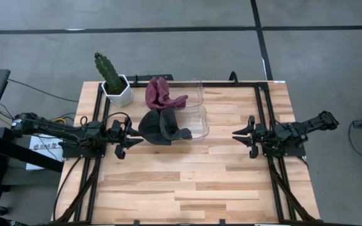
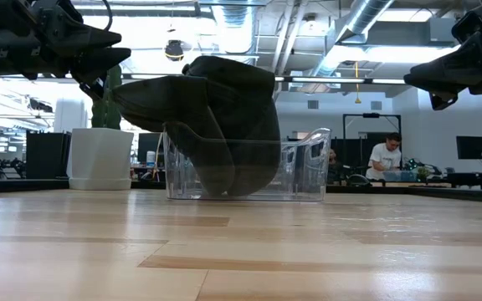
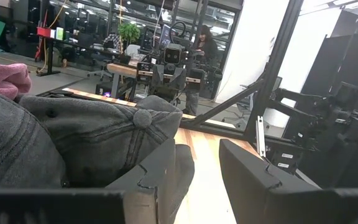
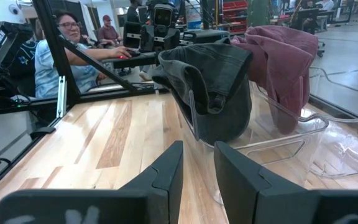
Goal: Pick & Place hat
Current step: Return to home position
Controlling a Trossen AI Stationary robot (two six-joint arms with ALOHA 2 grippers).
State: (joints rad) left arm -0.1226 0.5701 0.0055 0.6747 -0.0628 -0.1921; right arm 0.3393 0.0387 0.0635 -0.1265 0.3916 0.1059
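The bench (image 1: 231,182) carries two clear bins with faint walls. The red cap (image 1: 162,94) lies in the far bin (image 1: 197,91). A grey cap (image 1: 161,127) drapes the near bin (image 1: 201,129) and hides the red cap in the low view. The left gripper (image 1: 129,138) and right gripper (image 1: 242,137) flank them, fingers (image 3: 260,180) apart.

The table (image 1: 231,169) is lit brightly and evenly from overhead in the high view, and only soft, faint shadows are cast on it. In the low view the dark cap (image 2: 224,117) is backlit by the bright ceiling (image 2: 157,33) and reduced almost to silhouette. Glare is caught on the transparent bin (image 2: 308,171).
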